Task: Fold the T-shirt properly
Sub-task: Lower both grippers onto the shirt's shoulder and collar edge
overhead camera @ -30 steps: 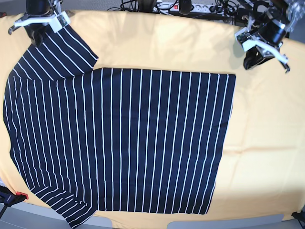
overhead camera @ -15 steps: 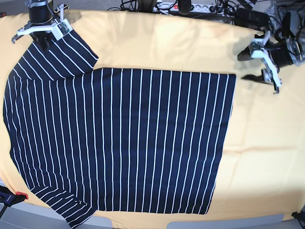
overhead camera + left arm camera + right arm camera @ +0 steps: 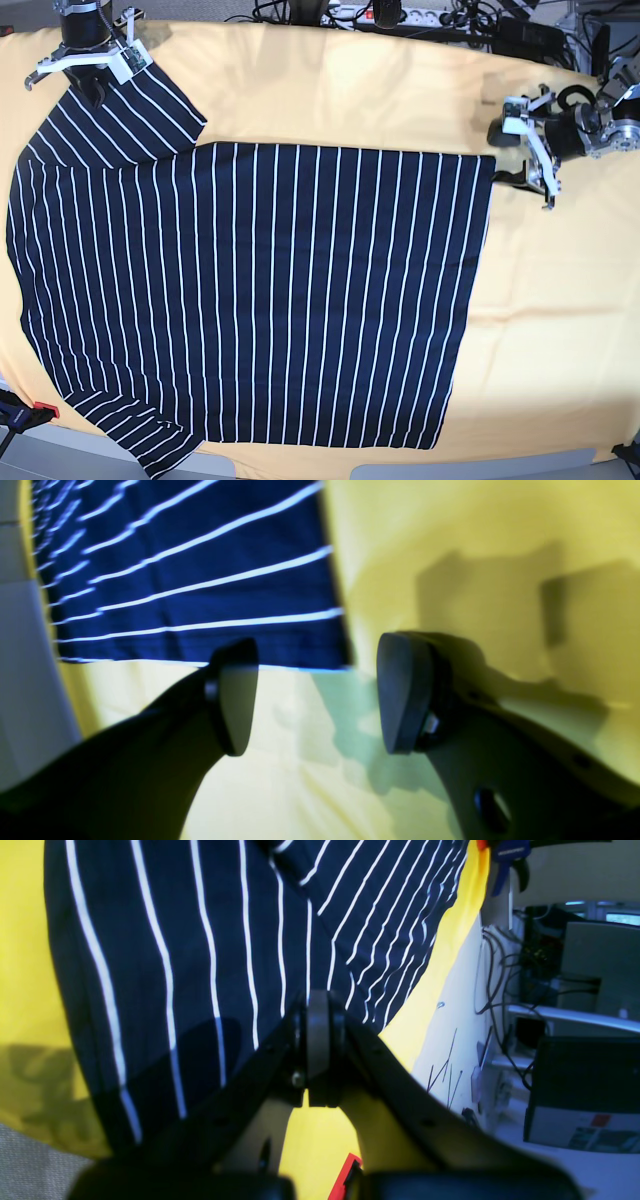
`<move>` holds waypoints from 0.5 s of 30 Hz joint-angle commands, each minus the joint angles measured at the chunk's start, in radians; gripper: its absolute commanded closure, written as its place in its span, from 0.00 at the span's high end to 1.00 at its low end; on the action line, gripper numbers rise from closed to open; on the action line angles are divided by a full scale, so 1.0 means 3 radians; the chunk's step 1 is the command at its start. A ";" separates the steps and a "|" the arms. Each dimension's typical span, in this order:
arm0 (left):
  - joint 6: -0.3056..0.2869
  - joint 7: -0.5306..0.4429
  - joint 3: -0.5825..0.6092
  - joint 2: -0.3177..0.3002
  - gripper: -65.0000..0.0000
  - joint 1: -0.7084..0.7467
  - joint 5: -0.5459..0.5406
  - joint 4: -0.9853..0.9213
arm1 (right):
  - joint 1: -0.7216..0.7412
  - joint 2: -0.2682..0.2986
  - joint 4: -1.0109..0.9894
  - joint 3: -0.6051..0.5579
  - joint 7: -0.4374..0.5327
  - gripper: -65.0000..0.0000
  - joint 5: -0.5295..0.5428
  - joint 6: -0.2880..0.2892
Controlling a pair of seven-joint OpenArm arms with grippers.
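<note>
T-shirt (image 3: 250,295): lay flat, unfolded, mid-cloth. Left gripper (image 3: 520,155): at its 2 o'clock hem corner, had dropped from above, jaws newly spread, empty; corner grasp likely next. Right gripper (image 3: 85,72): jaws together, over the 10 o'clock sleeve. Table cloth (image 3: 560,300): yellow-orange.

T-shirt (image 3: 250,290) spread flat on the table cloth (image 3: 540,300), hem toward the base view's right, sleeves at the left. Left gripper (image 3: 512,155) just beside the far hem corner, low over bare cloth. Right gripper (image 3: 85,85) at the far sleeve's end, hovering well above it. Cables and power strip (image 3: 400,15) behind the table.
</note>
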 commanded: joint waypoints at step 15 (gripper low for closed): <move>-0.0112 0.0505 0.1030 0.0345 0.00 -0.1076 -0.0071 -0.0182 | -0.0028 0.0015 0.0053 0.0013 0.0056 0.17 0.0398 0.0361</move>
